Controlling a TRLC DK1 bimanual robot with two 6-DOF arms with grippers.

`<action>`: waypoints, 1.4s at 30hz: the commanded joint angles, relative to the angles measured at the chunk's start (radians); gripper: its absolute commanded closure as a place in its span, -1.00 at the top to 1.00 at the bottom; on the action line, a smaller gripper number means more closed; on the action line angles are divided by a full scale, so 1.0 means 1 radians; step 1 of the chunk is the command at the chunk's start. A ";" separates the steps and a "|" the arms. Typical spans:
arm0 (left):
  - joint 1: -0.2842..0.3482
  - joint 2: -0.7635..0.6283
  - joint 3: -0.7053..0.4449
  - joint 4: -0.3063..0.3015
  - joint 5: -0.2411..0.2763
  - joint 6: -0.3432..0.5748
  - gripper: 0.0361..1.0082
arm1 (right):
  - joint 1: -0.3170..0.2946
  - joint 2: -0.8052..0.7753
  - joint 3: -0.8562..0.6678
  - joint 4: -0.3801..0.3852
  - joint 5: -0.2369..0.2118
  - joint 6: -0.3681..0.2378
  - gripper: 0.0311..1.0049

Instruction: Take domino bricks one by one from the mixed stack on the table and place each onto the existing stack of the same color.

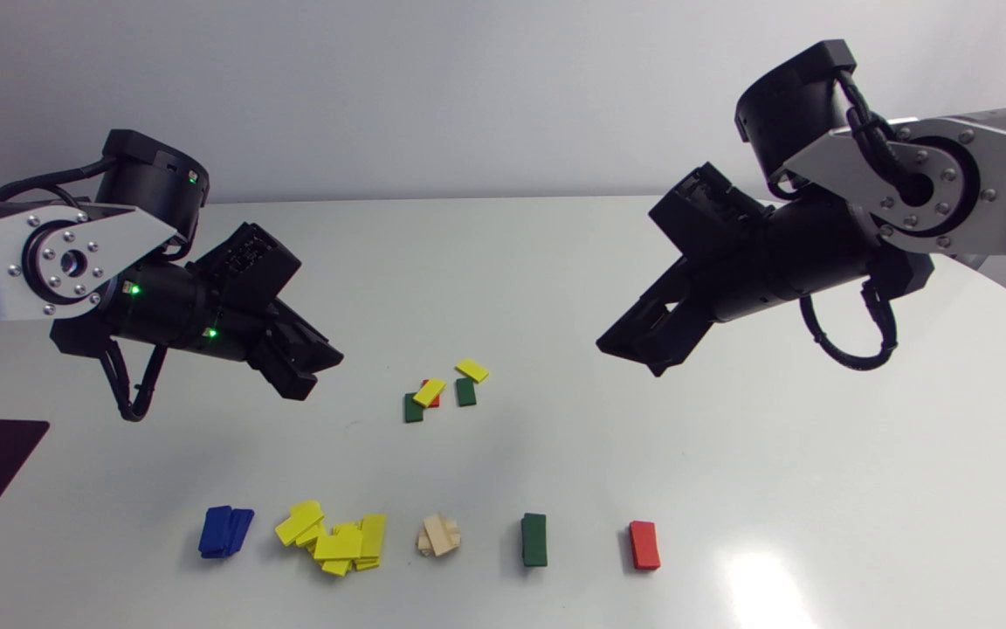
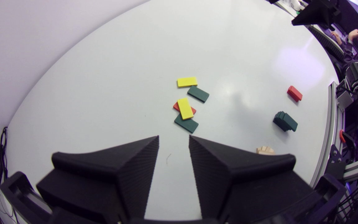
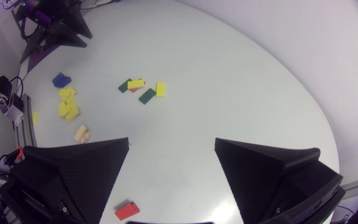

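**1. Mixed stack** (image 1: 438, 392)
- Position: near the middle of the table (image 1: 730, 489).
- Contents: five bricks, all lying flat.
- A yellow brick (image 1: 429, 392) rests across a red brick (image 2: 176, 107). Only the ends of the red brick show.
- A green brick (image 1: 413, 408) lies against the near-left end of that pair.
- A second green brick (image 1: 465, 391) lies just to the right of the pair, apart from it.
- A second yellow brick (image 1: 471, 370) lies on the far side, its corner at the second green brick.

**2. Sorted stacks**

All five stand in one row, well apart from the mixed stack, between it and the near edge of the table.
- Blue stack (image 1: 225, 531): farthest to the left of the mixed stack, its bricks slightly fanned.
- Yellow stack (image 1: 337, 537): near-left of the mixed stack. It is a loose, spread heap, not an aligned pile.
- Wood-coloured stack (image 1: 439, 535): directly on the near side of the mixed stack, its bricks crossed.
- Green stack (image 1: 534, 540): near-right of the mixed stack, neatly aligned.
- Red stack (image 1: 644, 545): farthest to the right of the mixed stack, neatly aligned.

**3. Tools**
- Left tool (image 2: 173, 140): raised above the table to the left of the mixed stack, fingers pointing toward it. The fingers stand a narrow gap apart, and nothing is between them.
- Right tool (image 3: 171, 143): raised above the table to the right of the mixed stack, and farther from it than the left tool. The fingers are spread wide and hold nothing.
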 commanded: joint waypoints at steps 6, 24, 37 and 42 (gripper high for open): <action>0.004 0.076 0.048 0.011 -0.001 0.083 0.94 | 0.012 -0.017 -0.025 -0.010 -0.001 0.006 0.93; 0.036 0.242 0.120 0.037 0.037 0.282 0.93 | 0.002 -0.024 -0.046 -0.010 -0.003 -0.007 0.93; 0.016 0.433 0.175 0.011 0.108 0.498 0.93 | -0.007 -0.033 -0.083 -0.004 -0.004 -0.017 0.93; -0.008 0.484 0.191 -0.010 0.125 0.569 0.92 | -0.013 -0.026 -0.097 0.010 -0.007 -0.016 0.93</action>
